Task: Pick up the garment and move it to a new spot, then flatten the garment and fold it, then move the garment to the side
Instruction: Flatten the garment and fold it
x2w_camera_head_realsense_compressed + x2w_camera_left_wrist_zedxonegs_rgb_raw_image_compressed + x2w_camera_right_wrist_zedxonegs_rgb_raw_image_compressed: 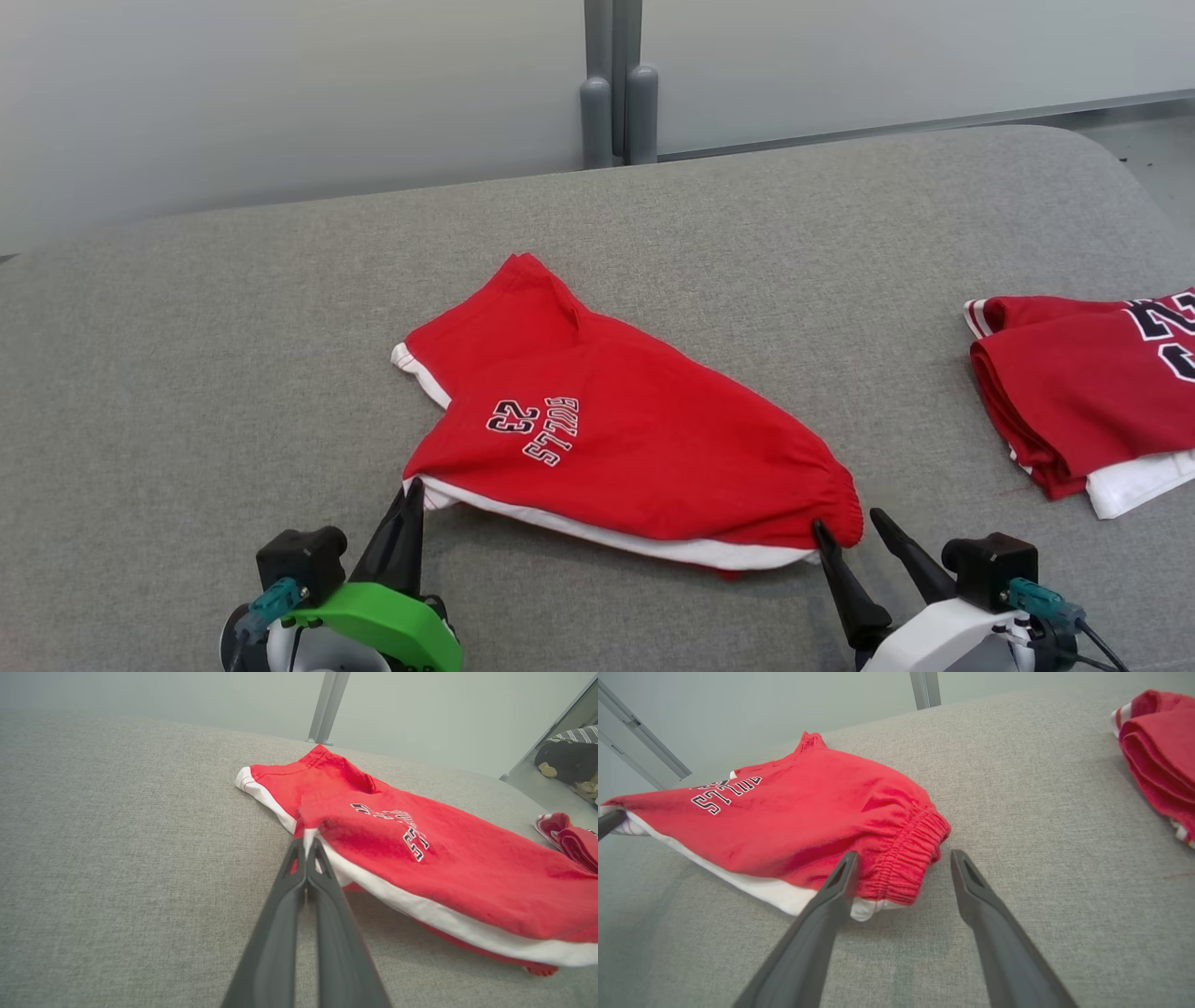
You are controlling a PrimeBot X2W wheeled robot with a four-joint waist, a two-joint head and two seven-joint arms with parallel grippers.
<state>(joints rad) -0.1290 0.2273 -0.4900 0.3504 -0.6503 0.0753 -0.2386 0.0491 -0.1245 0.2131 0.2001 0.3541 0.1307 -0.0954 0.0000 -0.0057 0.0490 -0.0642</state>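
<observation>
Two grippers, two red garments, one grey padded surface (187,373) and one grey post (616,93) at its 12 o'clock edge.

At 7 o'clock in the head view, the left gripper (414,493) has its jaws pressed together on the white-trimmed leg corner of the garment (635,448). The left wrist view shows the white hem caught between its fingertips (306,845).

The garment, a pair of red shorts, lies flat-ish at the middle of the surface. Its long axis runs from 10 o'clock to 4 o'clock, with the leg hems toward 10 and the gathered waistband (915,858) toward 4. One printed word and one number read upside down from the head.

At 5 o'clock, the right gripper (848,523) has its jaws spread wide and grips nothing. The waistband corner sits between its fingers, with the left finger (840,877) against the cloth.

At 3 o'clock, well apart, lies a folded red jersey (1083,392).
</observation>
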